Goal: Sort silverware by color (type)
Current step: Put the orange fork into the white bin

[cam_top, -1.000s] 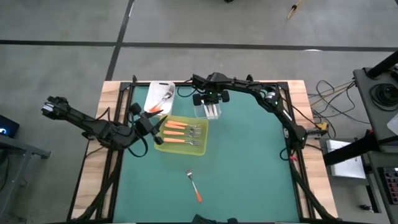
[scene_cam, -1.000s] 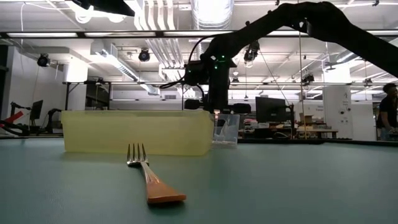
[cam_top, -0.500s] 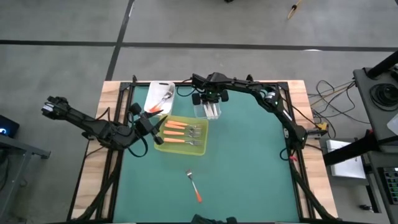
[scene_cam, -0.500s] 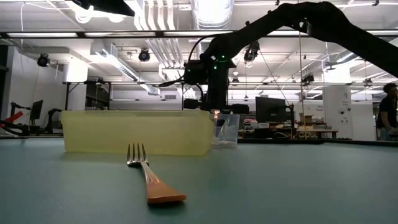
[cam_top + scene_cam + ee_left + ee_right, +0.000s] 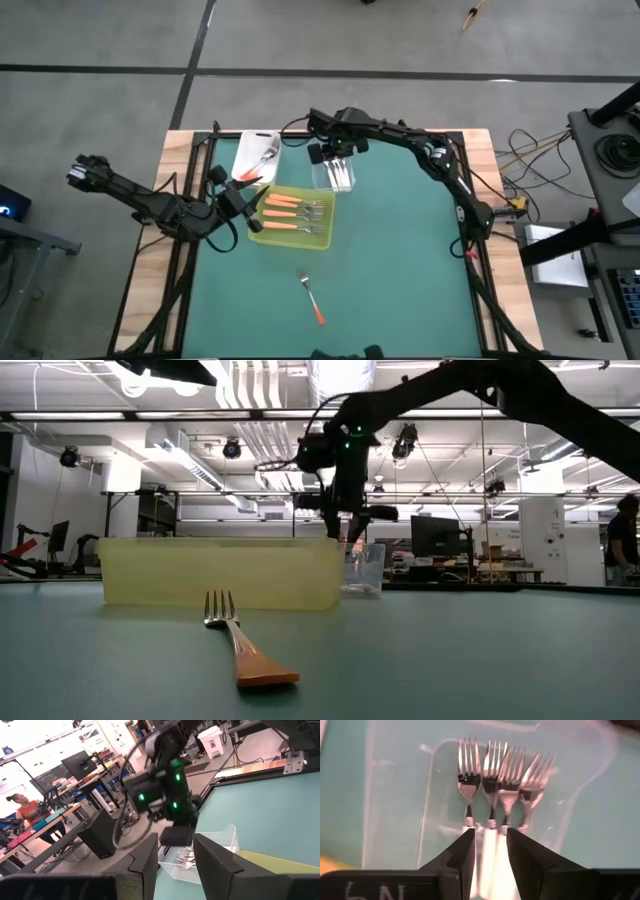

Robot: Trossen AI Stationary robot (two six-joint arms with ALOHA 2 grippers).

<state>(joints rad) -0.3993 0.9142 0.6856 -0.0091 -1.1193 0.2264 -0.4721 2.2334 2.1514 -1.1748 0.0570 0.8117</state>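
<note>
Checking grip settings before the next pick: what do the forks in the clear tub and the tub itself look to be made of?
The forks: shiny metal heads, judging by mirror-like glints on the tines; white handles, probably plastic. The clear tub: see-through, glossy, likely thin plastic, since the green table shows through its walls. The right gripper hovers open above them.

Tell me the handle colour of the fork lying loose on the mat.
Orange, on the fork; the high view shows it best.

Green table (image 5: 400,260): yellow-green tray (image 5: 262,236), clear tub (image 5: 321,180), white tub (image 5: 246,153), orange-handled fork (image 5: 312,299).
</note>
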